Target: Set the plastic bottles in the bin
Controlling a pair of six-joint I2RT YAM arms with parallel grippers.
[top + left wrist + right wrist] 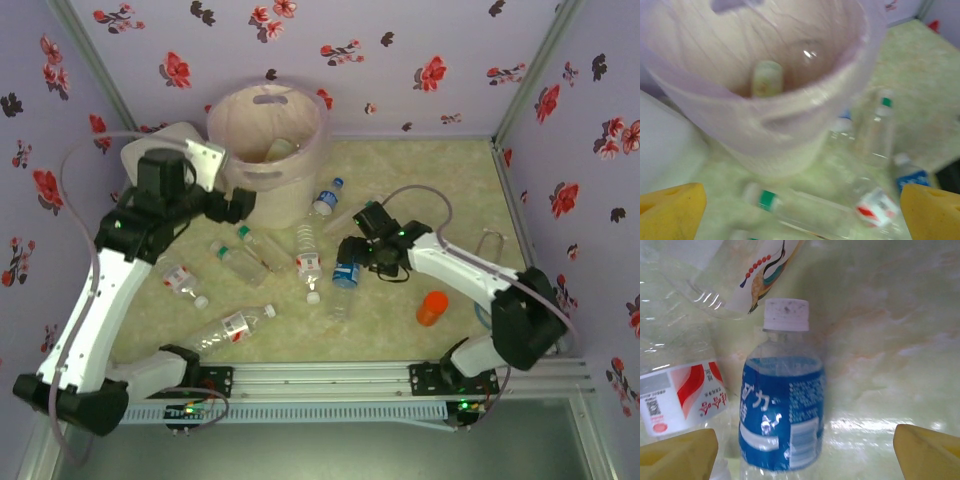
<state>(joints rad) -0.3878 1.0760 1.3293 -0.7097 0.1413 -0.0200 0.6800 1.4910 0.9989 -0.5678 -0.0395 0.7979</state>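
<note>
Blue-labelled bottle (pixel 782 410), white cap, was recorded on the worktop (pixel 890 340) between the right fingers (pixel 677 452), which were spread wide on either side of it. Further bottles (pixel 235 325) were noted scattered on the worktop in front of the bin (pixel 290 195). One bottle (pixel 767 77) was seen inside the bin. The left fingers (pixel 672 210) were spread and empty, held just beside the bin above a green-capped bottle (pixel 790 205).
</note>
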